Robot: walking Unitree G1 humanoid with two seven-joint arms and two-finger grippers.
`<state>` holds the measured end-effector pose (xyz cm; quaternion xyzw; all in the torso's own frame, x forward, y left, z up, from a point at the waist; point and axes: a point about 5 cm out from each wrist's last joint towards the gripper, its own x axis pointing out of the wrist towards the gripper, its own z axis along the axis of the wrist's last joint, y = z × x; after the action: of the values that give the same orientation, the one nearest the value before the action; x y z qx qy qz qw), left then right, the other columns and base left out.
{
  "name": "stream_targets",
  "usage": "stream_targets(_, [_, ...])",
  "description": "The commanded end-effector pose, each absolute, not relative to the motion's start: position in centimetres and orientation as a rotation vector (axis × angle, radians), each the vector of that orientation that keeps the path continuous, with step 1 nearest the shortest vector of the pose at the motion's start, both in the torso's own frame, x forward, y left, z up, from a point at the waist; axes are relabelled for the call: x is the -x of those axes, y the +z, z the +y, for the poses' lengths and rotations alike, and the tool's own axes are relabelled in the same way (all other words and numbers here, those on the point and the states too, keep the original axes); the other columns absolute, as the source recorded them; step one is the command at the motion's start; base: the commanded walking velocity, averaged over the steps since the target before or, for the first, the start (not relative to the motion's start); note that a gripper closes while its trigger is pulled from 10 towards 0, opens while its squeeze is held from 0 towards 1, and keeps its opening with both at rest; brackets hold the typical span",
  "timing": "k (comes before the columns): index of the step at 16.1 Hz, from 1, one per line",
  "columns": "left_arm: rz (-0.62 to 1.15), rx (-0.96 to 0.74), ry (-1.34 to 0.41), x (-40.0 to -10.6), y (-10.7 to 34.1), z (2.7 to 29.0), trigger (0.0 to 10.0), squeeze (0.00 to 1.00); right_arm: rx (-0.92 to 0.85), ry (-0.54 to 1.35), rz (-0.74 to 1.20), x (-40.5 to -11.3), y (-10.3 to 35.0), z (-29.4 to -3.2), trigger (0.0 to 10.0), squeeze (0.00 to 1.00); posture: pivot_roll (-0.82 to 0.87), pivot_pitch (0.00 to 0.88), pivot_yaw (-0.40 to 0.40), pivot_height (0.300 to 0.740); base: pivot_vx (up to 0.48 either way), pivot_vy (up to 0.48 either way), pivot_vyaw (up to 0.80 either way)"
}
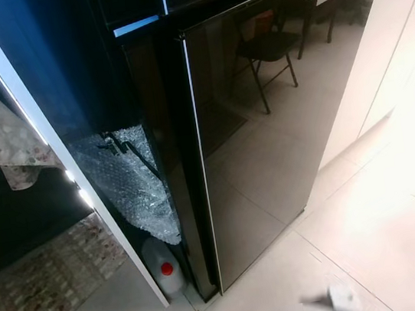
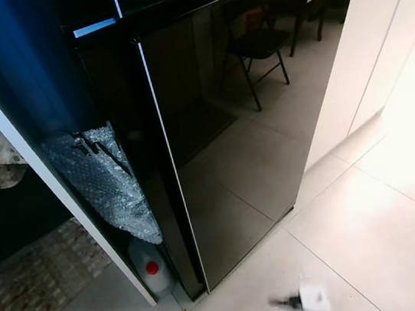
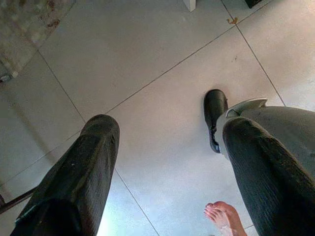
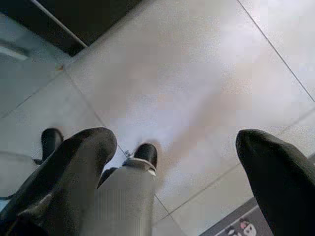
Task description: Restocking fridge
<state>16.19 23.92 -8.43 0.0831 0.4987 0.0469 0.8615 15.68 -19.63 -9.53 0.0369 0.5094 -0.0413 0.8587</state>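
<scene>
We stand before the black fridge (image 1: pixel 261 148), its door shut. Beside the fridge sits a jug (image 1: pixel 165 266). Our left gripper (image 3: pixel 167 172) and right gripper (image 4: pixel 172 172) hang spread wide, holding nothing.

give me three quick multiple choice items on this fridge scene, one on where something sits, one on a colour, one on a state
1. Where does the white jug stand?
A. on top of the fridge
B. on the floor beside the fridge, under the bubble wrap
C. on a chair seat

2. What colour is the jug's cap?
A. red
B. blue
C. green

3. What is the state of the fridge door?
A. wide open
B. removed
C. shut

Answers:
1 B, the jug sits on the floor tiles below the bubble wrap, next to the black fridge.
2 A, a red cap shows on its top.
3 C, the glossy black door lies flush and reflects the room.
</scene>
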Motion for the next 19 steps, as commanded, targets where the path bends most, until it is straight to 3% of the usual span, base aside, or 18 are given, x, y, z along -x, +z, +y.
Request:
stream_targets(1, [1.059,-0.196,0.097,-15.7,-8.6,24.2,10.0,0.0,-0.091,-0.084,1.014,-17.0,-9.1,-18.8,10.0,0.0,0.03,0.0,0.014,0.74,0.0,0.0,0.79])
stream_targets(3, [1.067,-0.215,0.08,-15.6,-8.6,24.2,10.0,0.0,-0.028,-0.015,1.037,-16.9,-9.2,-17.6,10.0,0.0,0.01,0.0,0.025,0.74,0.0,0.0,0.8])
stream_targets(6, [1.066,-0.206,0.089,-15.5,-8.7,24.1,10.0,0.0,0.048,0.009,1.062,-16.7,-9.3,-18.1,10.0,0.0,0.02,0.0,0.016,0.74,0.0,0.0,0.8])
stream_targets(19, [1.066,-0.193,0.101,-15.5,-8.7,24.1,10.0,0.0,0.083,0.058,1.091,-15.9,-9.7,-17.8,10.0,0.0,0.03,0.0,0.005,0.74,0.0,0.0,0.8])
